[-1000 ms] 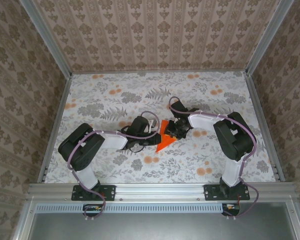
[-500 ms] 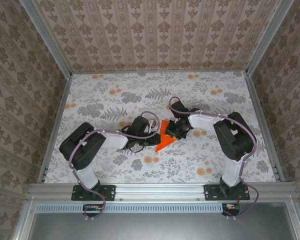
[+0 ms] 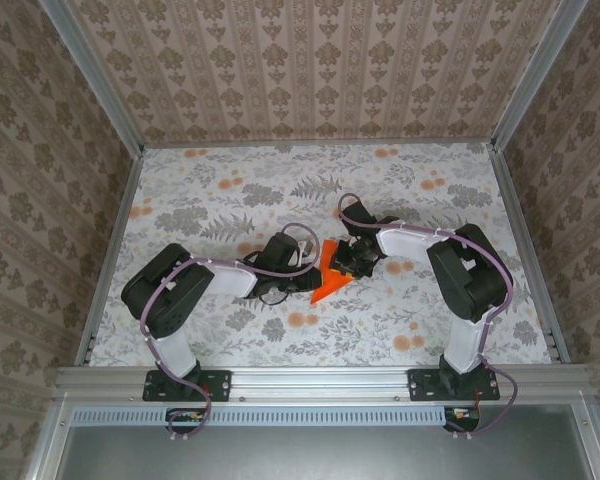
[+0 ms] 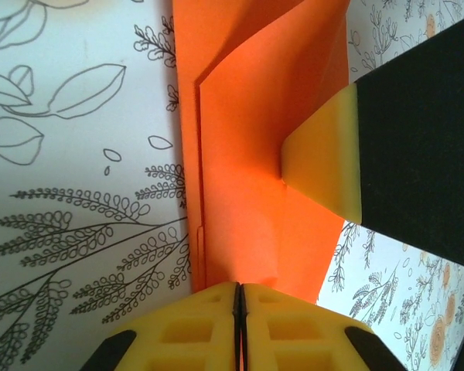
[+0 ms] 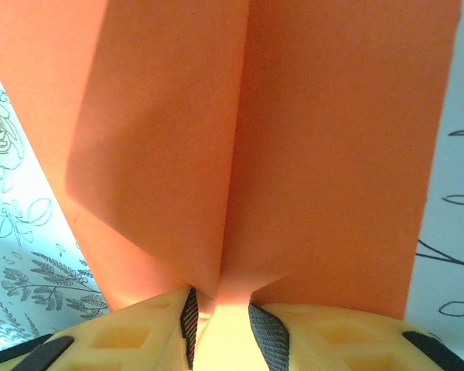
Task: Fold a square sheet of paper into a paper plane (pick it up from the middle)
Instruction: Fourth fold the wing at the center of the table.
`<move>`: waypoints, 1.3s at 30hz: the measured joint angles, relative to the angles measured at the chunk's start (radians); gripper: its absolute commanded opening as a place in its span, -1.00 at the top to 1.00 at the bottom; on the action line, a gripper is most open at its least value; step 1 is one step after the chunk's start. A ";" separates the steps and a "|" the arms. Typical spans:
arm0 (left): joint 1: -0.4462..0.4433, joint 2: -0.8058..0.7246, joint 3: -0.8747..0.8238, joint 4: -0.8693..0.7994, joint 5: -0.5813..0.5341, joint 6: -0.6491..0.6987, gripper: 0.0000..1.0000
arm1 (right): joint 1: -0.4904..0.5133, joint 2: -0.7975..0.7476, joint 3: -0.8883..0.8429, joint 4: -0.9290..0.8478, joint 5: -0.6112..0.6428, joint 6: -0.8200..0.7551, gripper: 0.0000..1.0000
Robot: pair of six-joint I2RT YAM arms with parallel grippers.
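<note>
Square sheet of paper [image 3: 327,284]: folded to a pointed orange shape, lying mid-desk [image 3: 230,200] between the two tools, point toward the near edge. Against the frame one second earlier, its outline and position are unchanged. The left arm's elbow has shifted slightly inward. The right arm shows no change.

Left tool [image 3: 305,274]: in the left wrist view [image 4: 240,290] it is clenched, pads flush together at the paper's [image 4: 240,154] near edge. Cannot tell whether a layer is caught between them. One yellow fingertip [image 4: 325,166] of the right tool presses on the top layer.

Right tool [image 3: 348,262]: in the right wrist view [image 5: 220,297] it is narrowed around a raised centre crease of the paper [image 5: 309,139], not grasping that ridge.

Hard to make out: from above, both tools cover the paper's upper part. In both wrist views, the sheet's edges are cut off by the frame.
</note>
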State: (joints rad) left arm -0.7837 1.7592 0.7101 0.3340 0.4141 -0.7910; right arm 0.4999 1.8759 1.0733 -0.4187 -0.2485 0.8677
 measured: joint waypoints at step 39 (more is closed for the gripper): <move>-0.001 0.041 0.069 -0.060 0.014 0.008 0.88 | 0.000 0.002 0.000 0.001 -0.002 0.000 0.26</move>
State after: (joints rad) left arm -0.7849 1.8000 0.7795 0.2737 0.4286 -0.7826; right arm 0.4999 1.8774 1.0733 -0.4175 -0.2501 0.8677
